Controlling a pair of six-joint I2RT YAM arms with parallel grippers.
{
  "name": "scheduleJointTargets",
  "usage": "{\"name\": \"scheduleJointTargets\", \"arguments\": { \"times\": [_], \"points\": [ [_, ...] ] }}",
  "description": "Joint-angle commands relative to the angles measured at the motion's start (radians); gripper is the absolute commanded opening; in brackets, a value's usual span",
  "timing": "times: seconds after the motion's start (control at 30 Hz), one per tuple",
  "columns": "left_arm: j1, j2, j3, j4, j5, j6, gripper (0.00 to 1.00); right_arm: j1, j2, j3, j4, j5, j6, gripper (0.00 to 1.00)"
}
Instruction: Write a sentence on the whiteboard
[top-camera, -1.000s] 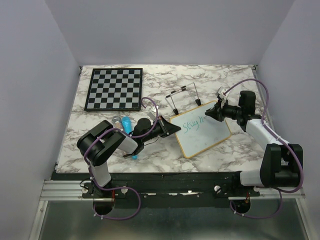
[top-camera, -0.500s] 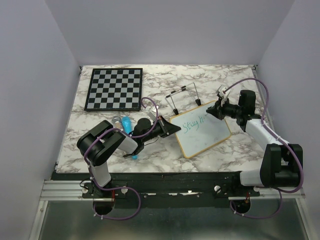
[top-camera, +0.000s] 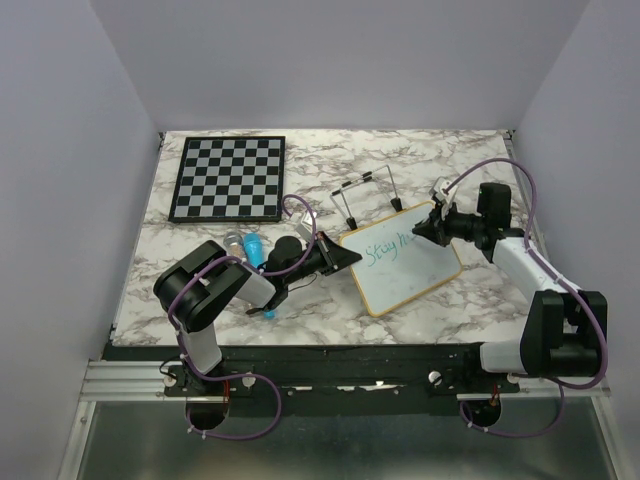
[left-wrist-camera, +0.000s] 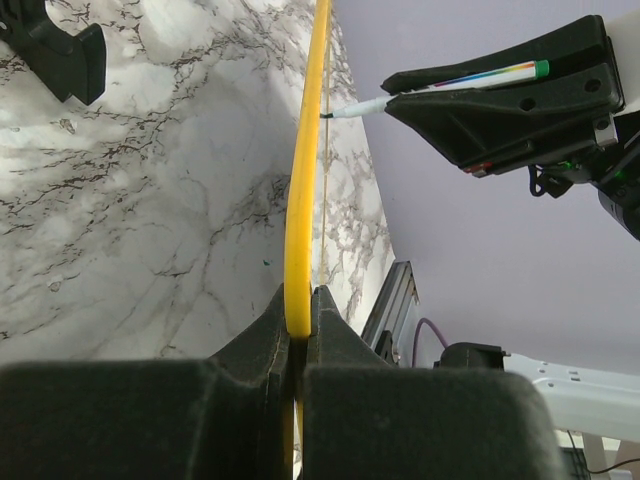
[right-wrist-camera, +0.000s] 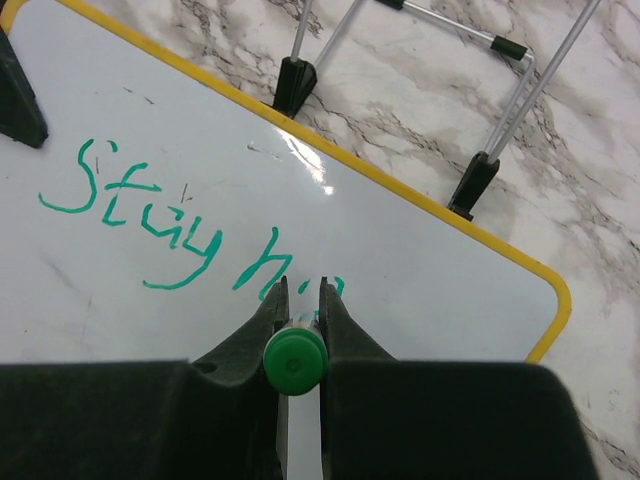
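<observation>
The right end effector (right-wrist-camera: 299, 291) hides the marker (right-wrist-camera: 294, 362) tip.

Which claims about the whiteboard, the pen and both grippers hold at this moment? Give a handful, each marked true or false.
1. The left gripper is clamped on the whiteboard by its edge. True.
2. The right gripper holds a red marker. False: the marker has a green end, and the writing is green.
3. The sentence so far reads "Stay" plus the start of a second word. True.
4. The chessboard lies under the whiteboard. False: it lies apart, at the table's far left.
5. The wire stand lies on the writing. False: it stands on the table beyond the board's far edge.
</observation>
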Motion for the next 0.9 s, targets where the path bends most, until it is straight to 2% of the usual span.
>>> {"name": "scheduleJointTargets", "arguments": {
  "times": [0.0, 0.37, 0.53, 0.87],
  "points": [
    [-0.003, 0.01, 0.014, 0.06, 0.033, 0.031, 0.0, 0.005, -0.002, 0.007, -0.073, -0.074, -0.037, 0.0],
    [-0.001, 0.013, 0.019, 0.056, 0.034, 0.034, 0.0, 0.011, 0.03, 0.038, 0.027, -0.077, 0.081, 0.01],
    [-0.003, 0.013, 0.014, 0.06, 0.033, 0.034, 0.0, 0.01, 0.009, 0.03, 0.095, 0.004, 0.149, 0.01],
    [-0.003, 0.011, 0.007, 0.066, 0.033, 0.032, 0.0, -0.004, -0.008, 0.01, 0.154, 0.111, 0.179, 0.01]
  ]
}}
